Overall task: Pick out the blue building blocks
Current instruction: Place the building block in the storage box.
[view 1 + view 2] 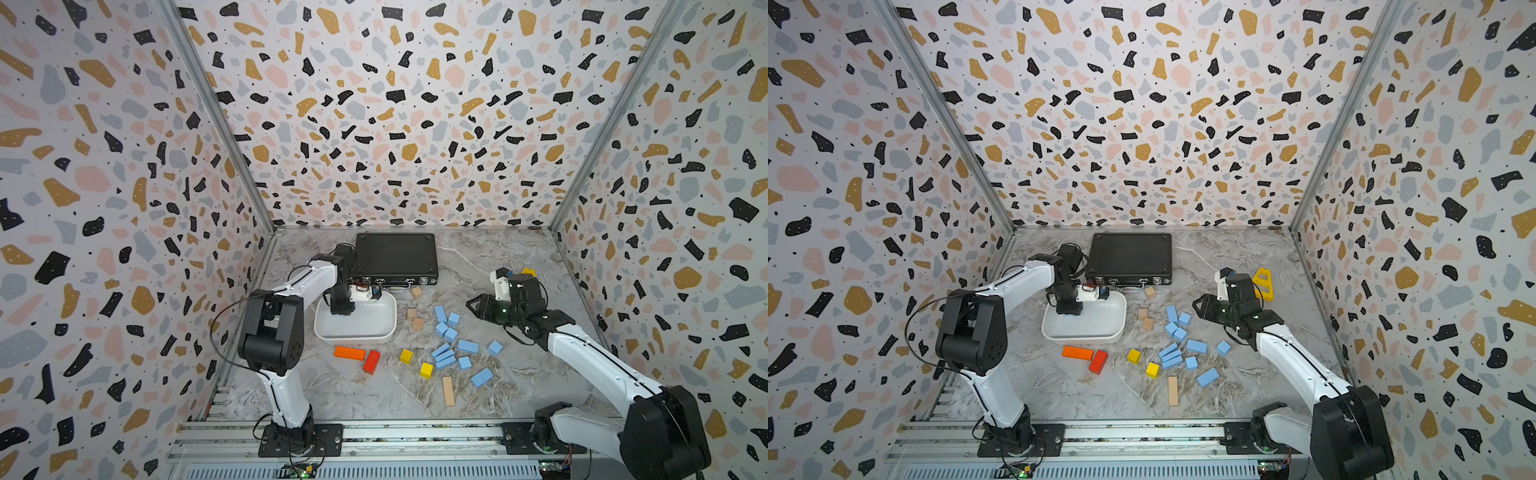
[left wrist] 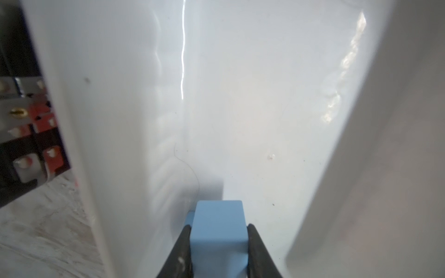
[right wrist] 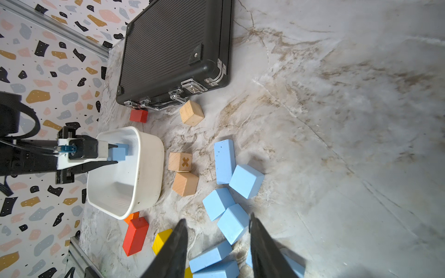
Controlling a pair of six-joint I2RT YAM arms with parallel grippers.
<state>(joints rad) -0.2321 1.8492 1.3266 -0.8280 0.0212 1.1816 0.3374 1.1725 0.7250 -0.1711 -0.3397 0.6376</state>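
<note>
One blue block [image 2: 219, 235] is pinched in the left pincer [image 2: 219, 226] within the white tub [image 2: 108, 120], its near end cut off by the frame; both top views hide it behind the left arm [image 1: 340, 299]. The other blue blocks [image 1: 467, 346] lie scattered on the surface [image 1: 519, 374] beside the tub, some cropped under the right pincer [image 3: 218, 217], spread and empty.

I get both top views from high above the six o'clock edge, looking down toward twelve o'clock over the whole table [image 1: 519, 266] and its walls [image 1: 104, 208]. My left wrist camera sits close inside the white tub [image 2: 120, 96]. My right wrist camera hangs farther off at three o'clock, facing nine, and shares that tub and the blue block [image 2: 219, 231] in it.
</note>
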